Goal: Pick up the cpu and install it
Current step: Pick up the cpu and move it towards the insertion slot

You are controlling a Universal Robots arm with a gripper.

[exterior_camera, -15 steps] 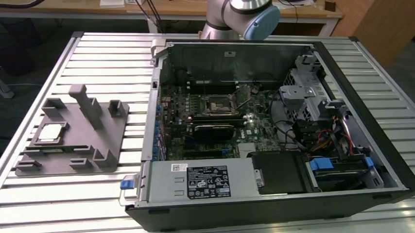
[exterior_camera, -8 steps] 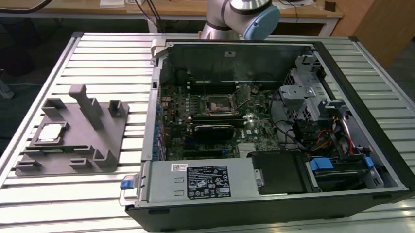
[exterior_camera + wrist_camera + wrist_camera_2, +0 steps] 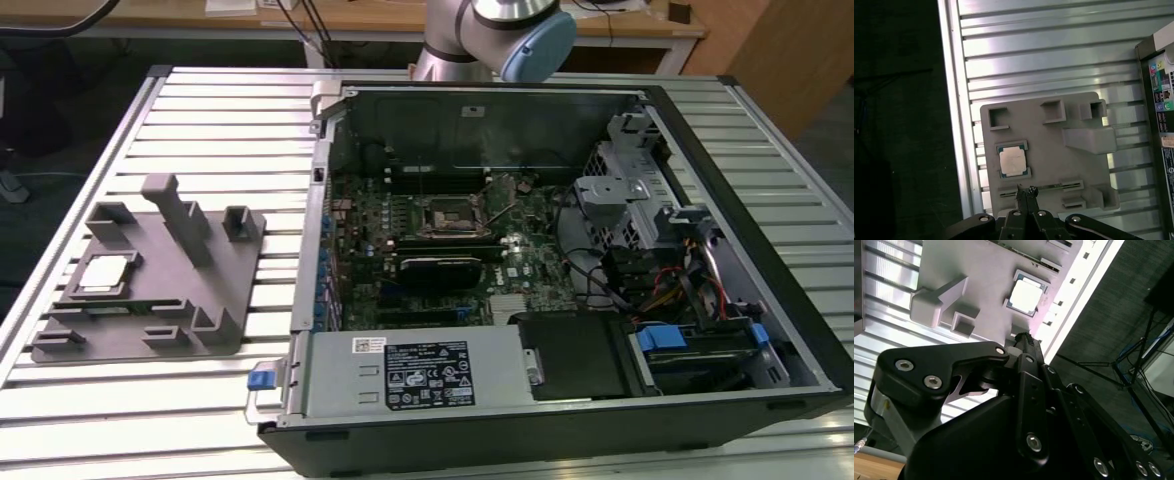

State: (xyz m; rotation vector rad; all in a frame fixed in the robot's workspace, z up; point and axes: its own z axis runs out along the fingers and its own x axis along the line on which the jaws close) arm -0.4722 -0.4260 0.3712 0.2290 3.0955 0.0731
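Lying in grey tray (image 3: 1054, 150), sq cpu (image 3: 1013, 162) w/ shiny silver top.

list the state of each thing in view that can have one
grey tray, flat on the slatted table
cpu, lying flat in a recess of the grey tray, not held
computer case, on its side, side panel off
hand, shut, empty, apart from the cpu

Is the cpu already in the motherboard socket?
No, in the first wrist view the cpu lies flat in its recess on the grey tray, which sits on the slatted table.
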